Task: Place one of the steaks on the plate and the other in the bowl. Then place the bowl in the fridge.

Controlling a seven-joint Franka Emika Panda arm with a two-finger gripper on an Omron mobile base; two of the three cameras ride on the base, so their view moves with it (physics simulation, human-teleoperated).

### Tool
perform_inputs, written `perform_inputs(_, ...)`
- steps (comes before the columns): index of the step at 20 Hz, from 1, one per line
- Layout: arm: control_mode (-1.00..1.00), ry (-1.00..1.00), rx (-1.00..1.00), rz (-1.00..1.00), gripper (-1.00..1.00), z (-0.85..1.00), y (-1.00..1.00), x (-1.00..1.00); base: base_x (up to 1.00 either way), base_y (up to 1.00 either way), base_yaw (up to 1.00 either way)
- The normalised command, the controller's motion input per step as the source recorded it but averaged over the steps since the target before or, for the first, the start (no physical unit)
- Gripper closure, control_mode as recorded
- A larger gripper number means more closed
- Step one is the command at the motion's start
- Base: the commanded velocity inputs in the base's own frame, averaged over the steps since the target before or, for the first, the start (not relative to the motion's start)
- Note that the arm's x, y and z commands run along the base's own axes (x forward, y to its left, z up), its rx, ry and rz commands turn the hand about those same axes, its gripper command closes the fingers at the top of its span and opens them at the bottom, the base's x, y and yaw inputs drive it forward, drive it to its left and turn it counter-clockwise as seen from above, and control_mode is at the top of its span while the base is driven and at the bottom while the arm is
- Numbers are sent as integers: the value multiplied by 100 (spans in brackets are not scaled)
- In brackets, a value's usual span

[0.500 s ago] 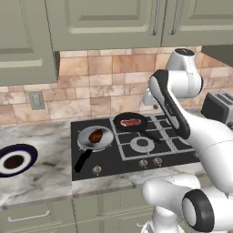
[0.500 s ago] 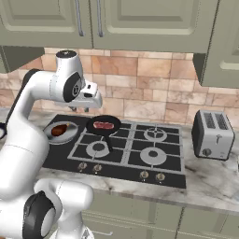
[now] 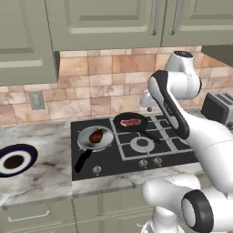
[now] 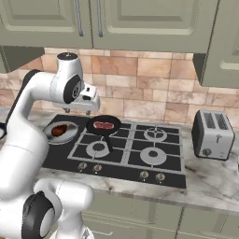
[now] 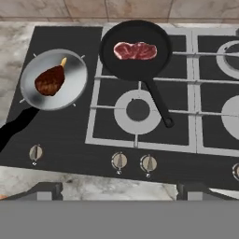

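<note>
On the worktop sits one black hob with three burners showing in the right base view. No brand, label or legible writing appears on any item.

Count of items:
- Steaks: two. The pink steak lies in the black pan on the rear left burner. The brown steak lies in the silver pan at the hob's left edge, clear of the black pan.
- Pans: two, each with a dark handle.
- Plate: one, on the worktop well left of the hob, with nothing on it.
- Toaster: one, two slots, right of the hob.
- Knobs: four along the hob's front edge in the right base view.
- Wall socket: one, on the tile above the worktop.

Claw: released, jaws spread wide, grasping nothing. It hangs above the hob's rear left area, near the black pan and apart from both steaks.
</note>
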Motion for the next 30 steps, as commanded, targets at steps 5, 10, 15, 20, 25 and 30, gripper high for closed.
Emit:
perform_inputs(5, -100, 1, 5, -2, -100, -9, 38, 0, 0, 0, 0)
perform_inputs(10, -100, 7, 0, -6, -100, -26, 56, 8, 0, 0, 0)
perform_inputs(15, -100, 8, 0, -1, -100, -24, 23, 14, 0, 0, 0)
perform_inputs(20, -100, 13, 0, 0, -100, -22, 11, 24, 0, 0, 0)
perform_inputs(25, -100, 9, 0, -2, -100, -24, 37, 32, 0, 0, 0)
perform_inputs(30, -100, 3, 0, -2, -100, -22, 25, 24, 0, 0, 0)
